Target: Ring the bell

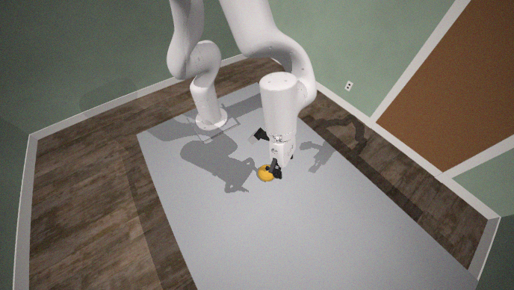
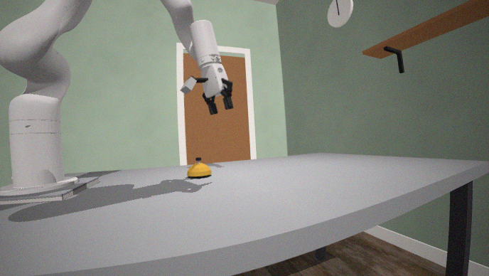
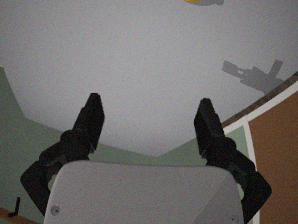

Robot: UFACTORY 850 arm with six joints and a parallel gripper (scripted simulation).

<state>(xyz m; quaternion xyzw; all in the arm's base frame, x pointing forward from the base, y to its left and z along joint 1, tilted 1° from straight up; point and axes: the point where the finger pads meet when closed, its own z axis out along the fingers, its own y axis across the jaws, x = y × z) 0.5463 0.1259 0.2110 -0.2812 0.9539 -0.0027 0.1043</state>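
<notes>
From where I stand, going left to right, the arm's thick white base (image 1: 209, 106) (image 2: 35, 153) comes first, rising from a flat plate near the left end of the grey bench (image 1: 284, 232) (image 2: 270, 210) (image 3: 145, 65). A broad shadow of the arm spreads over the bench, its tip reaching out just in front of the bell (image 1: 265, 173) (image 2: 199, 171) (image 3: 192, 1). The bell is a squat little thing, a warm yellow dome with a thin dark rim at the foot, and it stands upright on the bench, to the right of the base. On top, a short pale stem carries a small black button (image 2: 198, 158), which stands proud of the dome; whether it is fully up I can't tell. Above and a bit to the right of the bell hangs the white hand (image 1: 276, 171) (image 2: 220, 107) (image 3: 149, 107), tilted, its two black fingers spread wide open with nothing between them, pointing down and well apart from the bell. Behind the hand is a brown door (image 2: 217, 135) in a white frame, and farther right a round clock (image 2: 340, 13) and a wooden shelf (image 2: 433, 30) hang on the green wall.
</notes>
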